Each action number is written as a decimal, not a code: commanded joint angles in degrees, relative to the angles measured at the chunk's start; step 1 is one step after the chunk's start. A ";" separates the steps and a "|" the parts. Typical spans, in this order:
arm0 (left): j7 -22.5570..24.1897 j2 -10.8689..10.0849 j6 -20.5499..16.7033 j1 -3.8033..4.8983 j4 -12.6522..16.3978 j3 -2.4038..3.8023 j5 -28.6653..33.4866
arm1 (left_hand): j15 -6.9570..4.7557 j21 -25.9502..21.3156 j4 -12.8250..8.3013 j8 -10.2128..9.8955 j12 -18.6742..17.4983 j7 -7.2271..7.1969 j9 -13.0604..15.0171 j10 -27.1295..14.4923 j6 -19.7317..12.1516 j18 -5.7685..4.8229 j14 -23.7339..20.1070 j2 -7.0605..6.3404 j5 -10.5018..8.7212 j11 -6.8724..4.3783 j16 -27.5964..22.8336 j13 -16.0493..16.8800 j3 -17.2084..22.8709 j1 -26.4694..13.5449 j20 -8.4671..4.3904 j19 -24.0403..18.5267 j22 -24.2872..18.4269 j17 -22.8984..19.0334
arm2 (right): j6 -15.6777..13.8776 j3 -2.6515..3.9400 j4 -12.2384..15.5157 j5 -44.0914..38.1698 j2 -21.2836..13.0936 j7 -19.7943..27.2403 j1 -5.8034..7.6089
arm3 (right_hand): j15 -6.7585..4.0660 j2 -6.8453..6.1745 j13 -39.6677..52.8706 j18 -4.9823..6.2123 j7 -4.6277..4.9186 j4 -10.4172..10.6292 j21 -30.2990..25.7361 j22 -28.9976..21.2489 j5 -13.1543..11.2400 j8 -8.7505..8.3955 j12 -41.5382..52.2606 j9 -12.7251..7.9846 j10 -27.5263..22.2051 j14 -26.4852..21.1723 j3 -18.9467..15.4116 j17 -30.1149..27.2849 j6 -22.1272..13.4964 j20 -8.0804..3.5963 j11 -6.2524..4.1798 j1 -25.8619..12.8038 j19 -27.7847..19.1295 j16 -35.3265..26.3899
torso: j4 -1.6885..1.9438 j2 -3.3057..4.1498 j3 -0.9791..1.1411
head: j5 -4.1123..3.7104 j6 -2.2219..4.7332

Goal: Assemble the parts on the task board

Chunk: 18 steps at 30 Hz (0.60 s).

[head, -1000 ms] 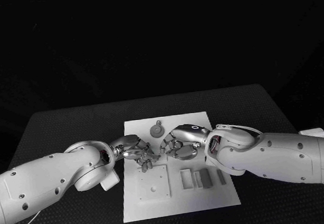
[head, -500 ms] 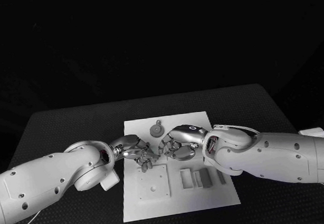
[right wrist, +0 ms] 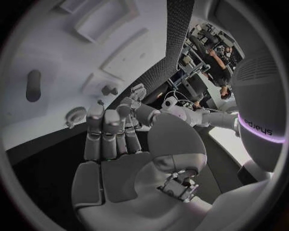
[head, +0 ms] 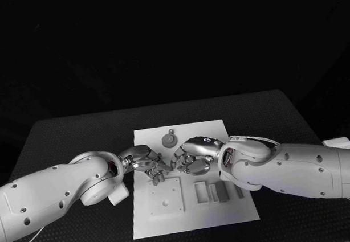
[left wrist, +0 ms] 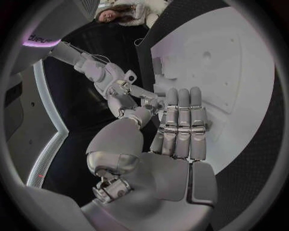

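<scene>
Hovering over the middle of the task board point(head: 193, 179), the left hand point(head: 146, 162) and the right hand point(head: 193, 154) face each other in the head view, fingertips almost meeting. That closeness reads as a shared job on one small part, though whether anything sits between the fingers is too small to tell. At 12 o'clock from the hands lies a grey keyhole-shaped part point(head: 169, 139), loose on the board. At 5 o'clock from them, several grey bar-shaped parts point(head: 218, 191) lie side by side (probably waiting their turn). A square raised plate point(head: 164, 197) sits at 6 o'clock.

From the left wrist view, the left hand point(left wrist: 175, 139) has its long fingers point(left wrist: 180, 115) straight and pressed side by side, laid flat above the board point(left wrist: 241, 72). I see nothing gripped; the thumb's work is hidden.

From the right wrist view, the right hand point(right wrist: 114, 139) likewise holds its fingers point(right wrist: 96, 130) extended together over the board point(right wrist: 60, 57), with a dark rounded peg and a small toothed wheel point(right wrist: 76, 116) lying on it nearby. Whether it pinches something I cannot tell.
</scene>
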 commanded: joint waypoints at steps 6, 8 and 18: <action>-0.06 0.07 -0.23 0.06 -0.12 0.05 0.72 | 0.33 -0.19 0.02 0.19 -0.39 -1.48 0.13 -0.13 1.56 0.95 -0.17 0.41 0.18 0.18 -0.22 0.07 0.05 -0.32 -0.02 -0.39 0.06 0.11 | 1.44 -0.13 0.24 -0.51 -0.03 0.63 -0.09 | 0.32 0.59 0.02 1.70 1.74 -0.09 0.10 0.85 0.18 -0.01 -0.18 -0.05 -0.08 -0.17 0.28 0.06 -1.76 0.08 0.45 0.15 -0.50 -0.22 | 0.01 0.01 -0.01 | -0.01 -0.06; -0.09 0.09 -0.34 0.06 -0.16 0.05 0.72 | 0.33 -0.19 0.01 0.19 -0.39 -1.48 0.13 -0.12 1.56 0.96 -0.17 0.42 0.18 0.18 -0.22 0.08 0.05 -0.33 -0.02 -0.39 0.06 0.12 | 1.59 -0.15 0.25 -0.43 -0.05 0.69 -0.09 | 0.32 0.60 0.02 1.70 1.74 -0.09 0.10 0.86 0.17 0.00 -0.18 -0.05 -0.08 -0.17 0.28 0.06 -1.75 0.08 0.46 0.14 -0.50 -0.22 | 0.01 0.00 -0.01 | -0.01 -0.08; -0.44 0.14 -0.49 0.06 -0.23 0.05 0.72 | 0.32 -0.19 -0.05 0.19 -0.38 -1.49 0.17 -0.11 1.57 0.97 -0.17 0.45 0.19 0.17 -0.24 0.10 0.06 -0.35 -0.02 -0.39 0.07 0.14 | 2.05 -0.30 0.39 0.00 -0.13 0.99 -0.10 | 0.33 0.65 0.03 1.70 1.76 -0.11 0.12 0.86 0.18 0.09 -0.15 -0.04 -0.08 -0.17 0.28 0.08 -1.59 0.09 0.47 0.09 -0.51 -0.20 | 0.00 0.00 -0.02 | 0.00 -0.11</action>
